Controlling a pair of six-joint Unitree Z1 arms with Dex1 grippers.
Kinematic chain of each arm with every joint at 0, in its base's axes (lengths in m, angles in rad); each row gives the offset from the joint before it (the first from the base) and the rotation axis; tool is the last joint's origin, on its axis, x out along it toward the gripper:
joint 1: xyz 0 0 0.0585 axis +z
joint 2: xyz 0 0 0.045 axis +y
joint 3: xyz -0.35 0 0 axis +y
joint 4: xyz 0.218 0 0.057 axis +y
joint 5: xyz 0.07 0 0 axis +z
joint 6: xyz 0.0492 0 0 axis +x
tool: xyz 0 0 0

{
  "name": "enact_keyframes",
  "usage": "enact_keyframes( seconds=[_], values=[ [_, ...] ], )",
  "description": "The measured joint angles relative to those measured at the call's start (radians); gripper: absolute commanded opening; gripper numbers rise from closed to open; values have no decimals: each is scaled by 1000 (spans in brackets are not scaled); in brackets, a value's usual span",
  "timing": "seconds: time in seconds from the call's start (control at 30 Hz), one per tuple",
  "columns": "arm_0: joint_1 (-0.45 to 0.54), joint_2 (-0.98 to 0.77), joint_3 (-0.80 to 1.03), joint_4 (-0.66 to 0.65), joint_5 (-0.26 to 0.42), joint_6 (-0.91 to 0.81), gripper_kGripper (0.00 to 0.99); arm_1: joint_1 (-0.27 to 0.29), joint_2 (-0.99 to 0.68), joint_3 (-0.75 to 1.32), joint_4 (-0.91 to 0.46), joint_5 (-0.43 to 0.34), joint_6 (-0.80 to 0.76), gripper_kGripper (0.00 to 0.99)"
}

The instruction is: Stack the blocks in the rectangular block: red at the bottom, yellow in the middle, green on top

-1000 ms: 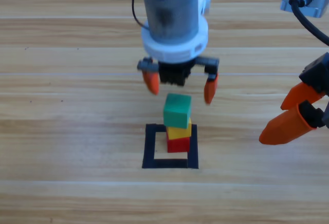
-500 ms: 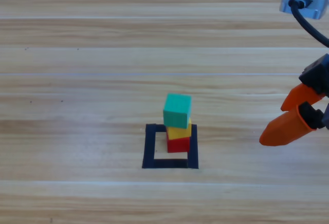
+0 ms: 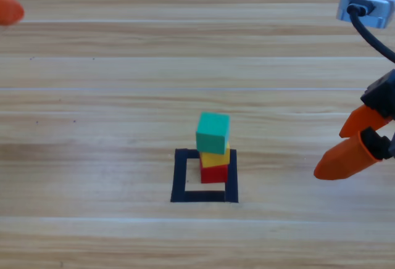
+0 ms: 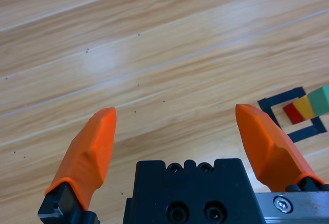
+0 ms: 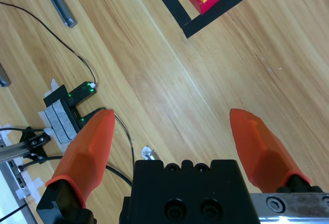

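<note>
A: Claw status?

B: My left claw [image 4: 175, 131] is spread wide, empty, at the desk's [image 3: 92, 127] far-left edge. My right claw [image 5: 172, 129] is also agape, parked at the right edge.

A: Stack?

B: Well apart from both. Red [image 3: 214, 173], yellow [image 3: 215, 157], green [image 3: 213, 132] on top, inside the rectangular block [image 3: 179, 179], crowding its back-right corner.

A: Handling?

B: Likely light, rigid, matte cubes. Green sits slightly skewed; I'd pinch opposite flat sides only.
</note>
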Motion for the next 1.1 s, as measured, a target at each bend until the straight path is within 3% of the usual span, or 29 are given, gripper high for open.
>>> enact_keyframes(
  seconds=[0.07, 0.27, 0.63, 1.1],
  values=[
    [0, 0, 27, -11, -14, 1, 990, 0, -15, 0, 0, 0, 0, 990],
    [-16, 52, 38, -66, -194, 76, 990, 0, -105, -39, -1, 0, 12, 990],
    [-254, 190, 55, -199, -233, 73, 990, 0, -125, -69, -1, 0, 12, 990],
    [-274, 189, 105, -213, -231, 66, 990, 8, -197, -128, 40, 0, -27, 990]
  ],
)
